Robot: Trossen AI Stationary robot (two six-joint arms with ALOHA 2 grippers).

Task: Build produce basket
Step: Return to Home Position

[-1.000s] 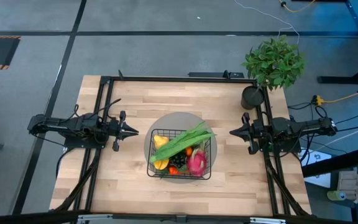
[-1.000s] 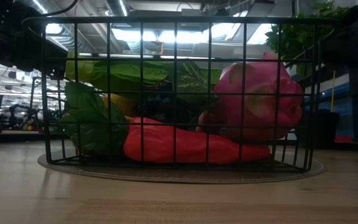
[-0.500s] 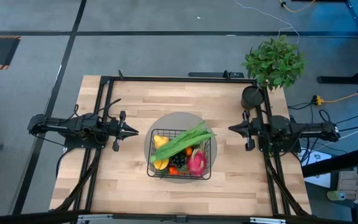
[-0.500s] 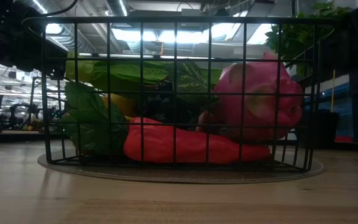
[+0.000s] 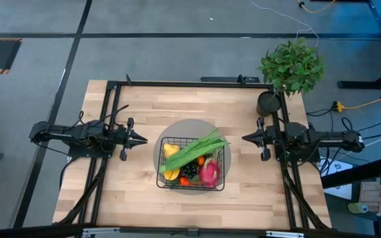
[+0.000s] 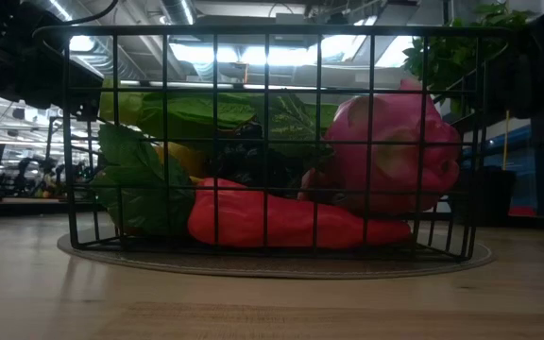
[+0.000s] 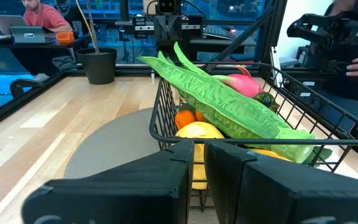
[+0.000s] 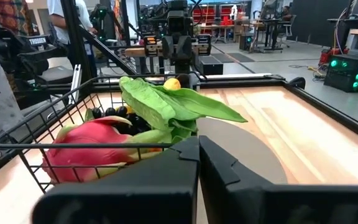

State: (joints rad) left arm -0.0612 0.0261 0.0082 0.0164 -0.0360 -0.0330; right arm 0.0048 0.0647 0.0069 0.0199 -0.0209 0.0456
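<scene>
The filling looks done: the basket [image 5: 191, 188] stands loaded on one round grey mat [image 5: 177, 129], no produce shows on the table outside it, and only parking the arms seems left. Nearest inside the basket lie one pink dragon fruit [image 5: 209, 173], one red pepper [image 6: 291, 227] and one cluster of dark grapes [image 5: 190, 171]. Farther in are two yellow fruits [image 5: 170, 151] and at least one small orange [image 5: 200, 160], with one long green lettuce leaf [image 5: 194, 152] across the top. The left gripper [image 5: 141, 139] hangs near the basket's left side and the right gripper [image 5: 247, 138] near its right, each with fingers pressed together, empty. One potted plant [image 5: 291, 66] stands beyond the basket.
</scene>
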